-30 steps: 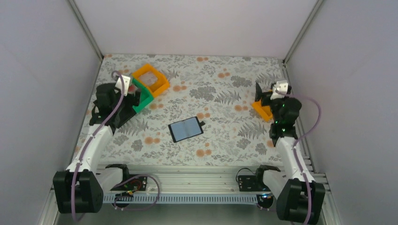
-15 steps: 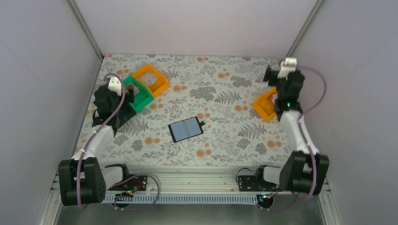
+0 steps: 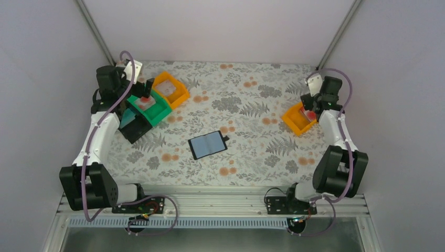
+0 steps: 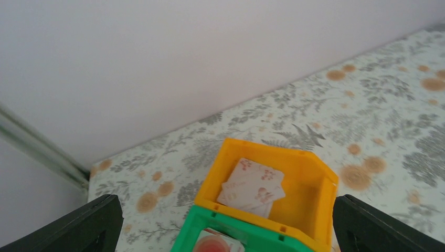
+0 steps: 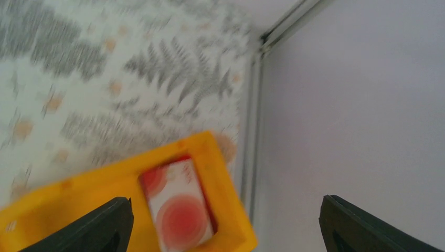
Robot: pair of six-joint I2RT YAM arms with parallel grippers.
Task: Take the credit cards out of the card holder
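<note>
The card holder (image 3: 208, 144) lies spread open at the table's middle, dark bluish inside, with its small tab (image 3: 226, 138) on the right edge. My left gripper (image 3: 145, 87) (image 4: 228, 223) hangs open and empty over the green tray (image 4: 183, 233) and the orange tray (image 4: 315, 173). Pale credit cards (image 4: 254, 184) lie in that orange tray, and a red-and-white card (image 4: 218, 244) lies in the green one. My right gripper (image 3: 310, 105) (image 5: 226, 218) is open and empty above the right orange tray (image 5: 63, 205), which holds a red-and-white card (image 5: 178, 212).
A black tray (image 3: 135, 129) with something bluish (image 3: 127, 116) in it sits beside the green tray (image 3: 157, 112) near the left wall. The right orange tray (image 3: 294, 122) is close to the right wall and its metal rail (image 5: 251, 131). The enclosure walls stand at the left, right and back.
The left gripper rose from the black and green trays and swung toward the far-left corner. The right arm pulled back to the right wall above its orange tray. The card holder stayed put.
</note>
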